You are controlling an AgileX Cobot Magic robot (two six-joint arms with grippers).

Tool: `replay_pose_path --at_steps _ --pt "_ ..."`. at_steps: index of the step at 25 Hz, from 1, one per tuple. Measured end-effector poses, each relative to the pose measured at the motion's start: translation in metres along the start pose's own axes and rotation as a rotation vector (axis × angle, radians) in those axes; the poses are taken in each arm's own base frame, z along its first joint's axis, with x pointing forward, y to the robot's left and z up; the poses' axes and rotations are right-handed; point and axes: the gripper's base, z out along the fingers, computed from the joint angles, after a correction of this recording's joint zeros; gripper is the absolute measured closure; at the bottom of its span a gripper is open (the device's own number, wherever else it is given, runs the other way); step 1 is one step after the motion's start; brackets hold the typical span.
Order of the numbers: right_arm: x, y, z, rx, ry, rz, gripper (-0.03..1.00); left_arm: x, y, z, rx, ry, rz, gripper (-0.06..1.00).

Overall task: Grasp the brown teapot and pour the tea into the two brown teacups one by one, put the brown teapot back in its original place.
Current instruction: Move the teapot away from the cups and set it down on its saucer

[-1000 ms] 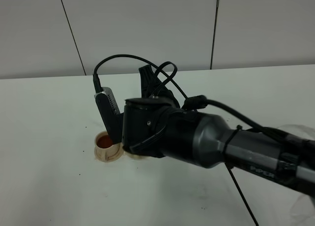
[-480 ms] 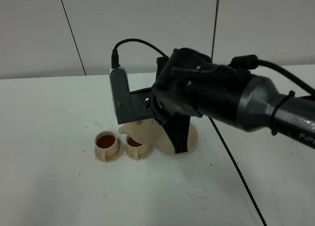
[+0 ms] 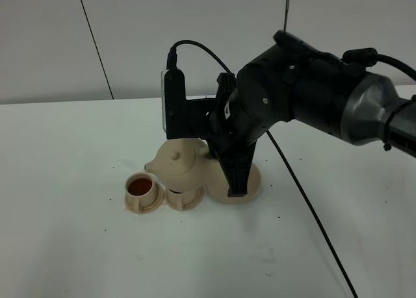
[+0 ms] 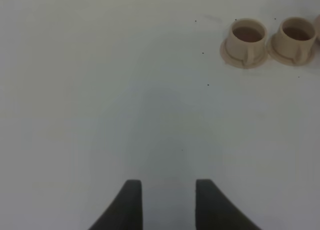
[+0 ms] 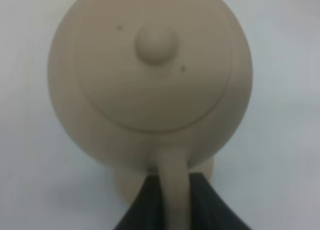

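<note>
My right gripper [image 3: 218, 160] is shut on the loop handle of the brown teapot [image 3: 177, 166] and holds it nearly upright, lid on, just above the right teacup [image 3: 184, 198], which it mostly hides. The left teacup [image 3: 142, 188] holds reddish tea and stands on its saucer. The wide saucer [image 3: 252, 181] lies right of the cups, partly behind my arm. In the right wrist view the teapot [image 5: 150, 79] fills the frame, its handle [image 5: 172, 190] between my dark fingers. The left wrist view shows both teacups [image 4: 247, 37] [image 4: 295, 34] far off and my left gripper [image 4: 167, 205] open and empty.
The white table [image 3: 78, 246] runs back to a grey panelled wall [image 3: 195, 32]. A black cable [image 3: 305, 207] trails from my right arm across the table towards the front right. My left arm does not show in the exterior view.
My right arm has swung up and to the right. The teapot has gone from tipped over the right teacup to nearly upright, its lid now showing.
</note>
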Motion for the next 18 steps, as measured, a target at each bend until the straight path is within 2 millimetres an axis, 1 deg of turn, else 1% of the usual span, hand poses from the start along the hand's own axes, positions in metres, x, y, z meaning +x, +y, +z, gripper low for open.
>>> replay_pose_path --at_steps 6,13,18 --pt "0.002 -0.005 -0.001 -0.013 -0.090 0.027 0.87 0.000 0.000 0.000 0.000 0.000 0.000 0.62" --pt "-0.001 -0.002 0.015 -0.041 -0.134 0.033 0.87 0.000 0.000 0.000 0.000 0.000 0.000 0.62" --pt "-0.001 -0.002 0.016 -0.039 -0.143 0.027 0.87 0.000 0.000 0.000 0.000 0.000 0.000 0.62"
